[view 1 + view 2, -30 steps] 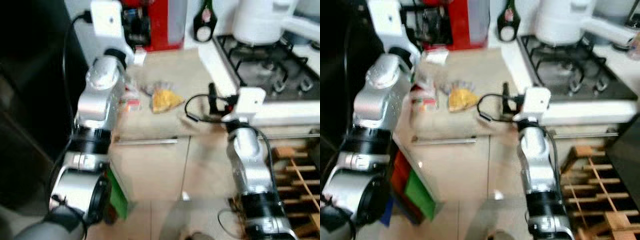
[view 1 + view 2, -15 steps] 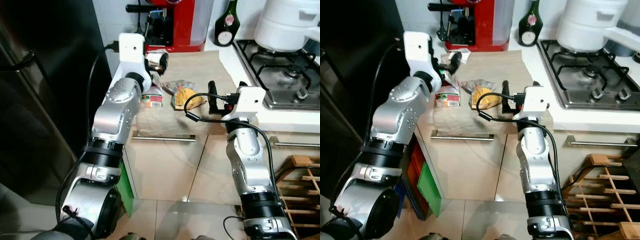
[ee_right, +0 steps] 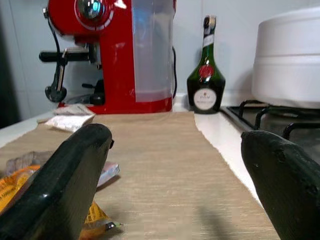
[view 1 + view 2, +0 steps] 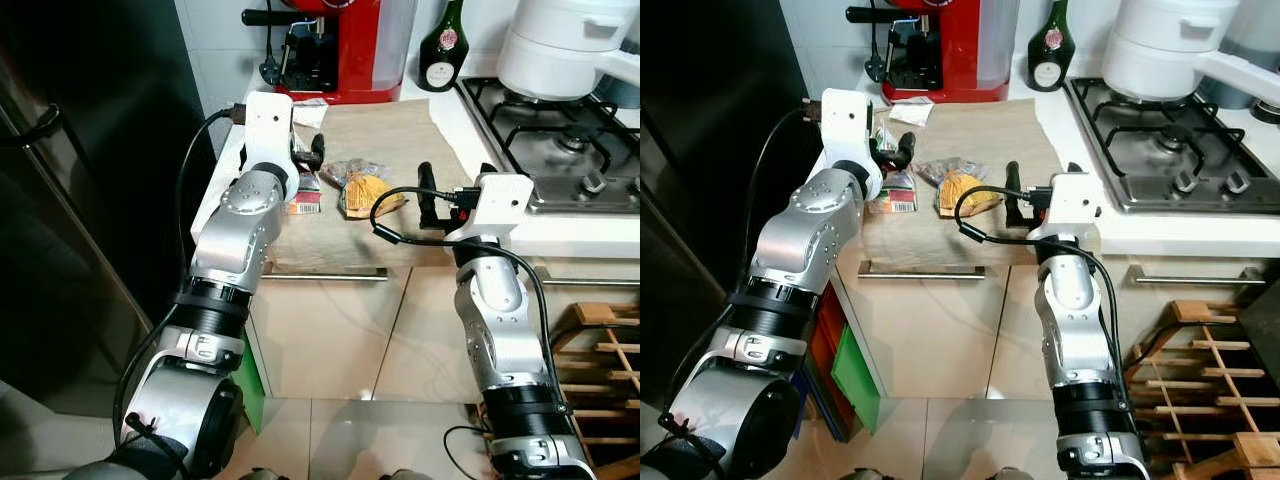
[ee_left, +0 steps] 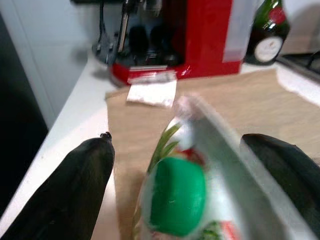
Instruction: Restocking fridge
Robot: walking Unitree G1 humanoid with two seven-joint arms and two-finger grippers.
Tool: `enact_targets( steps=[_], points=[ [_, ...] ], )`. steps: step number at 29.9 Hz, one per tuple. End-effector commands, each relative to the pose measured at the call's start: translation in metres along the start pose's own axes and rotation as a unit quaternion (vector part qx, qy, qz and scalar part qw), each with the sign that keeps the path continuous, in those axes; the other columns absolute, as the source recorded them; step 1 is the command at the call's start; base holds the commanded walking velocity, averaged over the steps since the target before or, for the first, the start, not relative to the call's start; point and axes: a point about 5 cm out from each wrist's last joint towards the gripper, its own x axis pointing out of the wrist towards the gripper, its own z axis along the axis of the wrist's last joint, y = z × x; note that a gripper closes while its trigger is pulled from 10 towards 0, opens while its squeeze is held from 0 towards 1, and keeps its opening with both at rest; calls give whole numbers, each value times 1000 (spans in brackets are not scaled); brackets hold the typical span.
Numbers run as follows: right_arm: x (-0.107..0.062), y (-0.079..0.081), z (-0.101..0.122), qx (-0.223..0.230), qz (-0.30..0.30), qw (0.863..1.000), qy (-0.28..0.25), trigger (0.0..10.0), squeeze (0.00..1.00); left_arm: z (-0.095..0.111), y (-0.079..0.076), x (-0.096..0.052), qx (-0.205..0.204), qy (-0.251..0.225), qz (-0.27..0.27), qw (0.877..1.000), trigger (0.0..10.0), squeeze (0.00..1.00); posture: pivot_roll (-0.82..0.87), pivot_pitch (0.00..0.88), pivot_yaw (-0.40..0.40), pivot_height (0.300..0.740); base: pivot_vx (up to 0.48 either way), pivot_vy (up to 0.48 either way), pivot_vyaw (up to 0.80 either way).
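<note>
A mat (image 4: 400,150) lies on the tabletop (image 4: 225,175) at frame centre, with a carton (image 4: 304,195) and bag (image 4: 362,190) on it. Behind stand a coffee machine (image 4: 345,45) and bottle (image 4: 442,50); the stove (image 4: 560,150) is at the upper right.

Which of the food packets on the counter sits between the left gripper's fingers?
The green-capped carton beside the counter's left edge; the left gripper straddles it, while the orange packet lies apart.

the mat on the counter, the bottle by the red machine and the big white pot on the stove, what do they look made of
Mat: looks like woven fabric or fibre, tan and matte, with a fine ribbed weave. Bottle: probably dark green glass, glossy, with paper labels and a foil-like top. White pot: smooth and slightly shiny, maybe enamelled metal or plastic; the look leaves that open.
</note>
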Motion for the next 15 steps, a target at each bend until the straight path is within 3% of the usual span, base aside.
enact_targets(
  steps=[1, 10, 11, 12, 15],
  points=[
    [-1, -1, 3, -2, 4, 1000, -3, 10000, 0, 0, 1, 3, -10, 11, 8, 1000, 10000, 0, -124, 0, 39, 740, 0, 0, 0],
    [-4, -3, 2, -5, 3, 1000, 2, 10000, 0, -15, -5, 6, -49, 47, -13, 998, 10000, 0, -137, 0, 35, 740, 0, 0, 0],
    [-4, -3, 2, -6, 3, 1000, 2, 10000, 0, -16, -5, 6, -48, 47, -13, 998, 8902, 0, -138, 0, 33, 740, 0, 0, 0],
    [-4, -3, 2, -6, 3, 1000, 3, 10000, 0, -16, -5, 7, -47, 46, -16, 998, 0, 0, -138, 0, 32, 740, 0, 0, 0],
    [-4, -4, 2, -7, 3, 1000, 4, 10000, 0, -19, -6, 7, -51, 48, -22, 997, 0, 0, -138, 0, 29, 740, 0, 0, 0]
  ],
)
